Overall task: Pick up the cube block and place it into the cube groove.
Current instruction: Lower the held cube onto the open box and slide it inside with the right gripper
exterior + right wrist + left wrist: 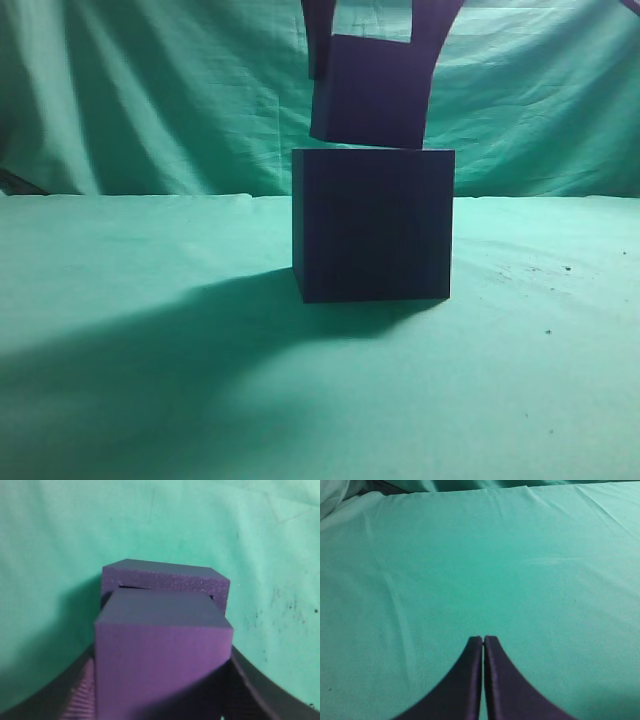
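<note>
My right gripper [368, 60] is shut on the cube block [368, 95], a small dark navy-purple cube, and holds it slightly tilted just above the cube groove [372, 225], the large dark box standing mid-table. In the right wrist view the cube block [162, 650] fills the space between my jaws [162, 680], and the groove box's pale rim [165, 577] shows just beyond it with a dark slit of the recess. My left gripper [483, 640] is shut and empty over bare green cloth; it is out of the exterior view.
Green cloth [120, 300] covers the table and hangs as a backdrop. The box casts a shadow toward the front left. A few dark specks [548, 331] lie on the cloth at the right.
</note>
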`<state>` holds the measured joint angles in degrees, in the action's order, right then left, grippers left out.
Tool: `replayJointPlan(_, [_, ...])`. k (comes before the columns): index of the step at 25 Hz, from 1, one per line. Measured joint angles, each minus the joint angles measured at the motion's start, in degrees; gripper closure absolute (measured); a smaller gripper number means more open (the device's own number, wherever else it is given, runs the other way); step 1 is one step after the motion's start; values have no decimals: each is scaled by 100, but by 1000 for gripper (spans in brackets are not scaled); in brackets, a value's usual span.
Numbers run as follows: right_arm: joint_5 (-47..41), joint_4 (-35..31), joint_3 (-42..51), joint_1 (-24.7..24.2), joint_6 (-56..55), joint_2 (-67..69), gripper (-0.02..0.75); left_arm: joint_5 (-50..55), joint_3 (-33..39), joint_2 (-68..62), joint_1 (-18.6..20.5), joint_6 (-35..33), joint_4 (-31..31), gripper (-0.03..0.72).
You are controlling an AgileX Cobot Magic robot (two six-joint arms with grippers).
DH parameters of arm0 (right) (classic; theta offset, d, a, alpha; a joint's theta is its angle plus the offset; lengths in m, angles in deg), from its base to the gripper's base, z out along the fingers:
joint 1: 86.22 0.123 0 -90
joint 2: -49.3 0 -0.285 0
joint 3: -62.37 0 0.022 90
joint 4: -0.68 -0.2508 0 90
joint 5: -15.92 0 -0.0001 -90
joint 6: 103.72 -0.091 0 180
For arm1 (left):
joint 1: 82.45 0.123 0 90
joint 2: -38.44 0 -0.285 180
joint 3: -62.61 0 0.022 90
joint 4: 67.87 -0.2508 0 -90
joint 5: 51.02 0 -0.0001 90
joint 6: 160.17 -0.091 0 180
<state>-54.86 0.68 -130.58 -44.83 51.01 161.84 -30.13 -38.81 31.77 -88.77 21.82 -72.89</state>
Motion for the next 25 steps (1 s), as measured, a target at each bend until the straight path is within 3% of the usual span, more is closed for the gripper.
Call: replayJointPlan(25, [30, -14, 111, 0, 14, 33, 311, 0, 0, 0, 0, 0, 0, 688])
